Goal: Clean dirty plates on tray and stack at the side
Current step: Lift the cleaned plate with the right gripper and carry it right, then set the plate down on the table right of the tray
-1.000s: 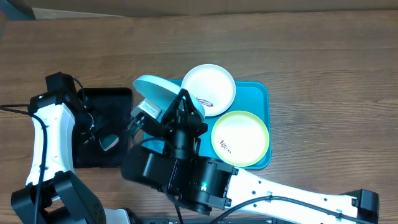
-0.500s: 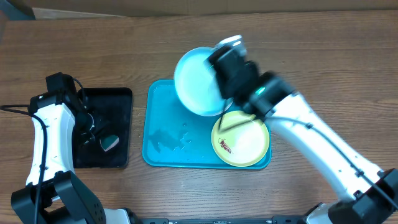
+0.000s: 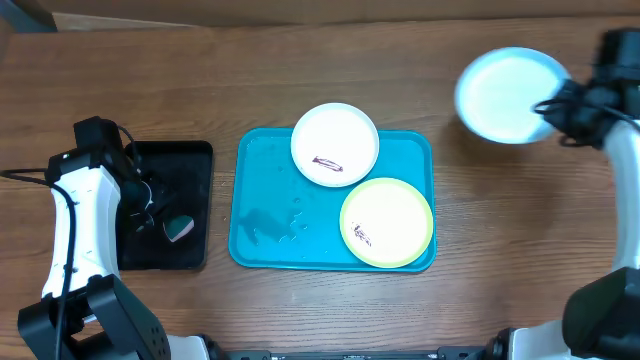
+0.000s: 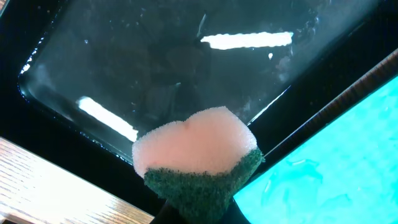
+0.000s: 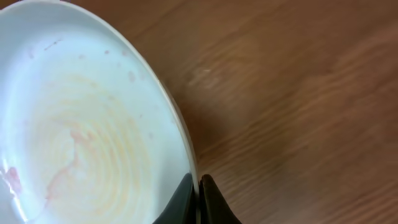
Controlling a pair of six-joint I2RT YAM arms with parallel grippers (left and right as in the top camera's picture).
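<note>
The turquoise tray (image 3: 262, 212) lies mid-table, with a wet patch on its bare left half. On it rest a white plate (image 3: 335, 145) and a yellow-green plate (image 3: 387, 222), each with a small red-brown smear. A light blue plate (image 3: 505, 95) is held above the wood at the far right. My right gripper (image 3: 556, 108) is shut on its rim; the right wrist view shows that gripper (image 5: 198, 186) pinching the plate (image 5: 81, 124), whose surface has faint pinkish streaks. My left gripper (image 3: 165, 225) is shut on a sponge (image 4: 196, 149) over the black tray.
A smaller black tray (image 3: 165, 165) sits left of the turquoise one, its wet floor (image 4: 155, 62) glinting in the left wrist view, where the turquoise tray (image 4: 336, 168) fills the right corner. Bare wooden table surrounds both trays.
My right arm has swung the light blue plate from over the tray's left half, past the white plate, out to the far right of the table. The left arm has stayed put.
</note>
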